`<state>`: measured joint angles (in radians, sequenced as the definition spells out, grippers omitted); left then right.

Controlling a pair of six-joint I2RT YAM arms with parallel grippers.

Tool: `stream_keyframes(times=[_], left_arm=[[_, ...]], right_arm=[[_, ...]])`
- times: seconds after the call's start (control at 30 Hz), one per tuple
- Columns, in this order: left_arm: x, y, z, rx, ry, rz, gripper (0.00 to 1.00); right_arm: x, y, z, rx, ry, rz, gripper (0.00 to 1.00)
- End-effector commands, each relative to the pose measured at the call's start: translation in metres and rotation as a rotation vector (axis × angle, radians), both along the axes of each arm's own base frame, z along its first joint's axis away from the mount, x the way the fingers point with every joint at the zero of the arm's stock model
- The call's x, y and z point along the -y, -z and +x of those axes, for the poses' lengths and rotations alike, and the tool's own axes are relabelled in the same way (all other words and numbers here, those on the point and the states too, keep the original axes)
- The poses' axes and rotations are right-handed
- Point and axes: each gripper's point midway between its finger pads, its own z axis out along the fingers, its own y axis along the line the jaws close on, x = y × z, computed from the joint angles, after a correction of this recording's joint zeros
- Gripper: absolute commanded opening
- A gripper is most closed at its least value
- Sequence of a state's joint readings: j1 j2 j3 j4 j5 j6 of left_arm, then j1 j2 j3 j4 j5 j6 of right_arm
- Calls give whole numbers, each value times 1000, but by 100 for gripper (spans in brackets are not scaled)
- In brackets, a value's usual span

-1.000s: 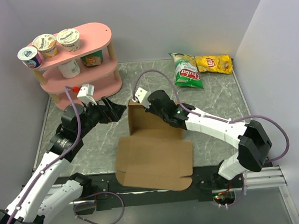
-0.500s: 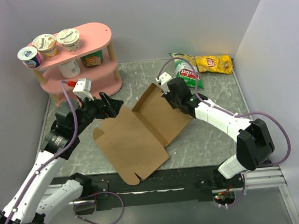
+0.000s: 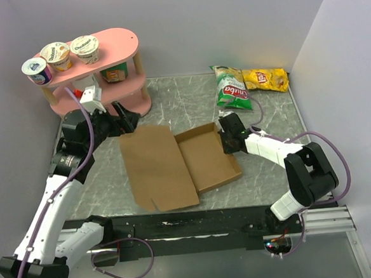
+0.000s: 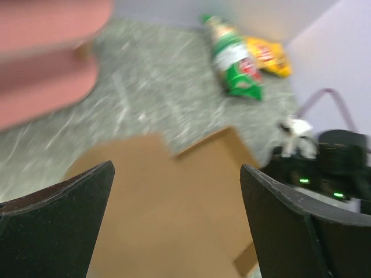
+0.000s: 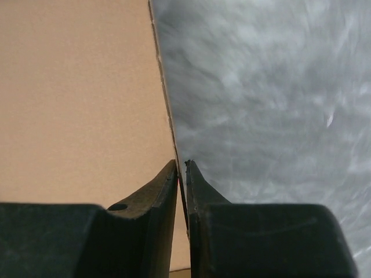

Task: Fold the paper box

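Far left, on the pink shelf: yogurt cups, upright. Next, left gripper spread wide, empty, near the paper box. Mid-table, box lying open: lid panel flat, tray walls seemingly partly up, nothing inside. Right gripper pinched on the tray's right wall. Probably about halfway; remaining walls and lid closing left.

A pink three-tier shelf stands far left on the grey marbled table; three yogurt cups sit on top; far right, a green chip bag lies just beside a yellow chip bag.
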<state>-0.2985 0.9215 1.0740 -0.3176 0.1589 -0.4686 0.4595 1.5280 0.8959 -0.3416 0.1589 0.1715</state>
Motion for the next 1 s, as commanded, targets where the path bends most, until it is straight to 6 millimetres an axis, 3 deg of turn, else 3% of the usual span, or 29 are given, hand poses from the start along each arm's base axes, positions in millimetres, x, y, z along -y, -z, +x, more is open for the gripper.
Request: stream_keyframes(times=[0.0, 0.13, 0.2, 0.37, 0.5, 0.8, 0.87, 0.97], left_arm=[[-19, 13, -1, -49, -35, -34, 96], [-29, 14, 0, -79, -17, -54, 96], [-38, 24, 1, -124, -34, -51, 96], [-32, 56, -9, -206, 0, -90, 96], [-46, 88, -9, -257, -57, -14, 96], [-31, 129, -5, -353, 52, 2, 99], [-28, 134, -4, -352, 77, -1, 96], [-19, 143, -4, -377, 121, 0, 82]], right_arm=[[21, -4, -5, 8, 171, 72, 19], [32, 3, -9, -16, 238, 108, 20], [35, 6, -11, -24, 271, 125, 20], [34, 15, -16, -43, 287, 144, 21], [33, 14, -15, -41, 282, 152, 21], [33, 9, -17, -12, 283, 176, 21], [31, 7, -17, -4, 281, 185, 21], [29, 6, -16, -1, 280, 204, 23]])
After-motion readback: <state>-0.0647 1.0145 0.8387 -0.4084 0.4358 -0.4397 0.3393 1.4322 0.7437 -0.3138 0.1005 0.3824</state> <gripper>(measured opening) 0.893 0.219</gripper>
